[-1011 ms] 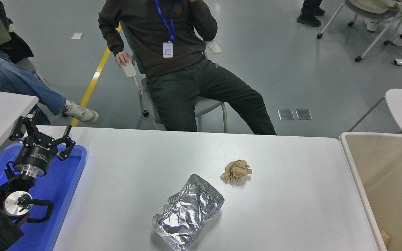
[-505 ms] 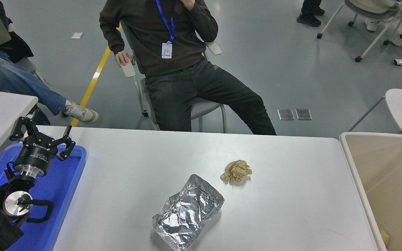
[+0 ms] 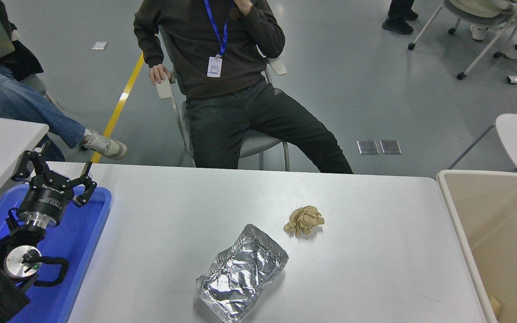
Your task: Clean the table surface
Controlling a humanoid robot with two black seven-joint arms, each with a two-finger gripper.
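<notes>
On the table surface (image 3: 375,269), foil tray (image 3: 242,273) and paper wad (image 3: 304,220) await binning; left gripper (image 3: 54,172) parked, fingers spread, right gripper unseen.

The desk (image 3: 375,269) is plain white. On it lie a shiny silver foil container (image 3: 242,273) and a tan crumpled paper ball (image 3: 304,220). The tray (image 3: 85,233) is bright blue, the bin (image 3: 501,233) beige, and the left gripper (image 3: 52,172) black.

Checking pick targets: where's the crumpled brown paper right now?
Head view: the crumpled brown paper lies on the table surface, right of centre, just beyond the foil tray and apart from it.
</notes>
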